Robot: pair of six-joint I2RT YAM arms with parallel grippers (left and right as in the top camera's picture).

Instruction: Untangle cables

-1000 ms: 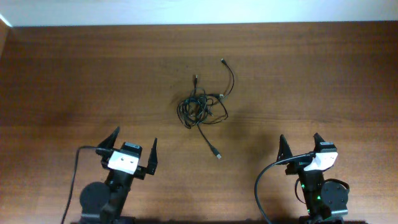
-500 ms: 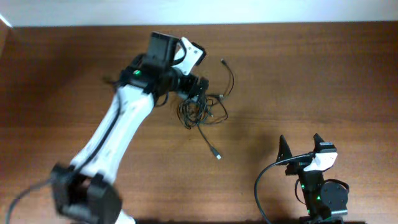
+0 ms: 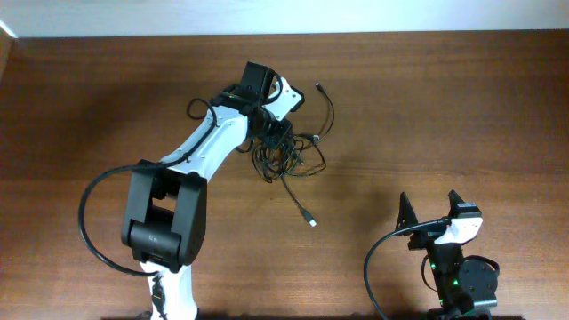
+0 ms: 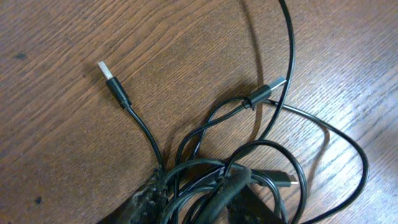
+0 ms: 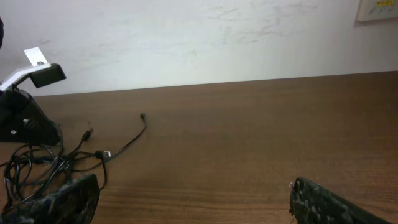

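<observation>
The cables (image 3: 289, 158) lie as a knotted black clump at the table's middle, with loose ends running to plugs (image 3: 310, 220) toward the front and the back right. My left gripper (image 3: 274, 132) is down on the clump's back left part. In the left wrist view its fingers (image 4: 155, 194) stand close together with several strands of the cables (image 4: 249, 124) pinched between them, and a USB plug (image 4: 106, 68) lies free ahead. My right gripper (image 3: 428, 200) rests near the front right, wide open and empty (image 5: 193, 199), well away from the cables (image 5: 37, 165).
The left arm (image 3: 191, 160) stretches diagonally over the table's left half from its base at the front. The right arm's base (image 3: 458, 276) sits at the front right. A white wall (image 5: 199, 37) borders the table's far edge.
The left arm has swung out from its rest at the front to the clump, and its jaws have narrowed around the strands. The right arm has stayed put.
</observation>
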